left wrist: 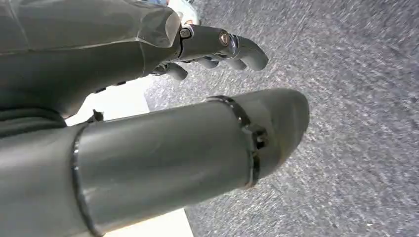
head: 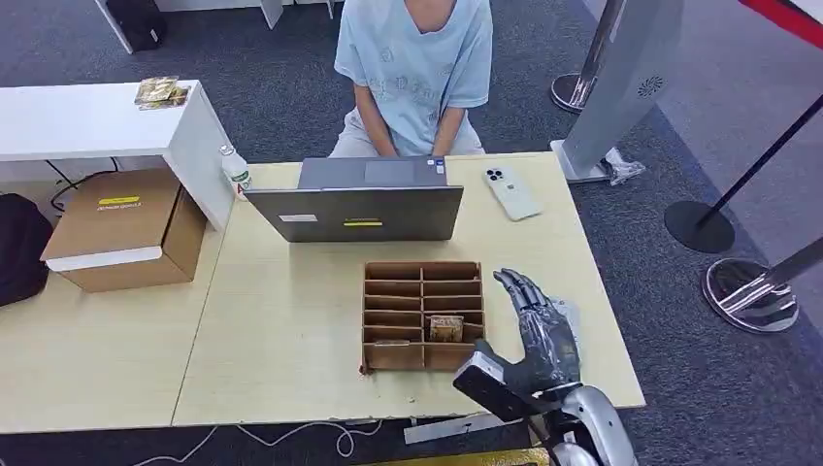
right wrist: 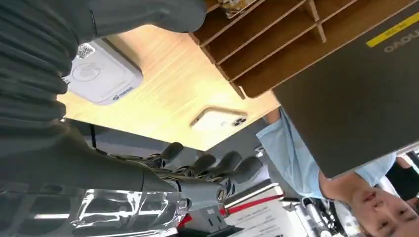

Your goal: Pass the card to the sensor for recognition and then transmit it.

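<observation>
Right hand (head: pixel 540 325): lower right of the head view, just right of the organiser, palm upright, fingers spread wide, nothing held.
Left hand (left wrist: pixel 148 98): hanging over grey carpet in the left wrist view, fingers loosely curled in, nothing gripped as far as visible.
Card holder: brown cardboard organiser (head: pixel 423 313) with slotted compartments, centre of the head view, in front of the laptop.
Card: small patterned card (head: pixel 446 328) standing in a right-hand slot, second row from the near edge; untouched.
Sensor: white rounded square reader pad (right wrist: pixel 101 74), upper left of the right wrist view, flat on the pale wooden table (head: pixel 291 330) right beside the hand; mostly hidden behind the hand in the head view.
Recipient: person in a light blue T-shirt (head: pixel 412 58), upper centre, seated behind the grey open laptop (head: pixel 359 209).
Nearby: white phone (head: pixel 511 192) lying face down, right of the laptop.
Step in hand, judged: reach for the card, not yet begun.
Doing it well: swing left over the organiser, come down above the card's slot, pinch only the exposed top edge, lift straight up to clear the dividers, then lay flat over the reader pad before offering across.
</observation>
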Motion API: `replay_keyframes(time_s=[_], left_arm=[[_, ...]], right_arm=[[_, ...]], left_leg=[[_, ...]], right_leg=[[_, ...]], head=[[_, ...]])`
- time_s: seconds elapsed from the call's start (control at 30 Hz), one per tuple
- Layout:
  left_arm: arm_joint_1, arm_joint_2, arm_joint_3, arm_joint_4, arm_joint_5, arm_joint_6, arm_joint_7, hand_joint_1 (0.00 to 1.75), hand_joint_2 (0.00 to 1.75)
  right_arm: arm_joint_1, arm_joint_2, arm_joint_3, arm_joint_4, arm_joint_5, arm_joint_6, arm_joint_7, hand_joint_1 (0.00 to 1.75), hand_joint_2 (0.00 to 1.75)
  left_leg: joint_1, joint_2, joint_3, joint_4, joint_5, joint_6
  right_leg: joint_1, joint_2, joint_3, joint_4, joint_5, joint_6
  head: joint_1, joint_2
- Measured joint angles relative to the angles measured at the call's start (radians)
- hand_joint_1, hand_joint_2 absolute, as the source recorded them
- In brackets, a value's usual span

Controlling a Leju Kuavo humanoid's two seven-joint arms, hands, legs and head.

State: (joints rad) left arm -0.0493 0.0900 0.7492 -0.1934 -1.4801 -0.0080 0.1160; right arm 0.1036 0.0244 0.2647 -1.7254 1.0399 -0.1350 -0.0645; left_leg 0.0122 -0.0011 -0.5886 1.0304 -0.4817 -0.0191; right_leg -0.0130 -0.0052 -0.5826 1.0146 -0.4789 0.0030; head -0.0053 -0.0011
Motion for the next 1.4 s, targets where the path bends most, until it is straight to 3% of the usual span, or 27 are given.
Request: replay_keyframes(time_s=[0.1,0.17,0.23,0.33,0.37,0.5,0.57,0.67,0.8,0.93,1.13,1.33,1.4], left_arm=[[0.0,0.0,0.0,0.0,0.0,-0.002,0.008,0.0,0.0],[0.0,0.001,0.0,0.0,0.0,-0.005,0.008,0.0,0.0],[0.0,0.002,0.0,0.0,-0.001,-0.007,0.008,0.0,0.0],[0.0,0.002,0.0,0.0,-0.001,-0.006,0.006,0.0,0.0],[0.0,0.002,0.0,0.0,-0.001,-0.006,0.005,0.0,0.0],[0.0,0.002,0.0,0.0,-0.002,-0.004,0.001,0.0,0.0],[0.0,0.002,0.0,0.0,-0.002,-0.005,0.001,0.0,0.0],[0.0,0.002,0.0,0.0,-0.002,-0.006,0.001,0.0,0.0],[0.0,0.002,0.0,0.0,-0.002,-0.009,0.001,0.0,0.0],[0.0,0.002,0.0,0.0,-0.002,-0.01,0.001,0.0,0.0],[-0.001,0.002,0.0,0.0,-0.002,-0.012,0.001,0.0,0.0],[-0.002,0.002,0.0,0.0,-0.002,-0.01,0.001,0.0,0.0],[-0.003,0.002,0.0,0.0,-0.002,-0.01,0.001,0.0,0.0]], right_arm=[[-0.002,0.005,0.0,-0.002,-0.008,0.008,-0.003,0.44,1.75],[-0.003,0.007,0.0,-0.002,-0.008,0.01,-0.004,0.61,1.75],[-0.004,0.008,0.0,-0.002,-0.007,0.01,-0.005,1.26,1.75],[-0.005,0.008,0.0,-0.001,0.01,0.009,-0.003,1.2,1.75],[-0.004,0.008,0.0,0.0,0.015,0.008,-0.001,1.29,1.75],[-0.004,0.008,0.0,0.001,0.03,0.006,0.006,1.06,1.75],[-0.004,0.008,0.0,0.001,0.032,0.005,0.008,0.84,1.75],[-0.004,0.008,0.0,0.001,0.04,0.005,0.012,0.66,1.75],[-0.004,0.008,0.0,0.002,0.047,0.008,0.017,0.72,1.75],[-0.005,0.008,0.0,0.011,0.053,0.012,0.018,0.63,1.75],[-0.011,0.016,0.019,0.039,0.06,0.029,0.015,0.73,1.75],[-0.025,0.033,0.036,0.081,0.062,0.032,0.015,0.59,1.75],[-0.03,0.035,0.043,0.093,0.063,0.034,0.015,0.63,1.75]], left_leg=[[0.0,0.0,0.0,0.0,0.0,0.0],[0.0,0.0,0.0,0.0,0.0,0.0],[0.0,0.0,0.0,0.0,0.0,0.0],[0.0,0.0,0.0,0.0,0.0,0.0],[0.0,0.0,0.0,0.0,0.0,0.0],[0.0,0.0,0.0,0.0,0.0,0.0],[0.0,0.0,0.0,0.0,0.0,0.0],[0.0,0.0,0.0,0.0,0.0,0.0],[0.0,0.0,0.0,0.0,0.0,0.0],[0.0,0.0,0.0,0.0,0.0,0.0],[0.0,0.0,0.0,0.0,0.0,0.0],[0.0,0.0,0.0,0.0,0.0,0.0],[0.0,0.0,0.0,0.0,0.0,0.0]], right_leg=[[0.0,0.0,0.0,0.0,0.0,0.0],[0.0,0.0,0.0,0.0,0.0,0.0],[0.0,0.0,0.0,0.0,0.0,0.0],[0.0,0.0,0.0,0.0,0.0,0.0],[0.0,0.0,0.0,0.0,0.0,0.0],[0.0,0.0,0.0,0.0,0.0,0.0],[0.0,0.0,0.0,0.0,0.0,0.0],[0.0,0.0,0.0,0.0,0.0,0.0],[0.0,0.0,0.0,0.0,0.0,0.0],[0.0,0.0,0.0,0.0,0.0,0.0],[0.0,0.0,0.0,0.0,0.0,0.0],[0.0,0.0,0.0,0.0,0.0,0.0],[0.0,0.0,0.0,0.0,0.0,0.0]], head=[[0.0,0.0],[0.0,0.0],[0.0,0.0],[0.0,0.0],[0.0,0.0],[0.0,0.0],[0.0,0.0],[0.0,0.0],[0.0,0.0],[0.0,0.0],[0.0,0.0],[0.0,0.0],[0.0,0.0]])
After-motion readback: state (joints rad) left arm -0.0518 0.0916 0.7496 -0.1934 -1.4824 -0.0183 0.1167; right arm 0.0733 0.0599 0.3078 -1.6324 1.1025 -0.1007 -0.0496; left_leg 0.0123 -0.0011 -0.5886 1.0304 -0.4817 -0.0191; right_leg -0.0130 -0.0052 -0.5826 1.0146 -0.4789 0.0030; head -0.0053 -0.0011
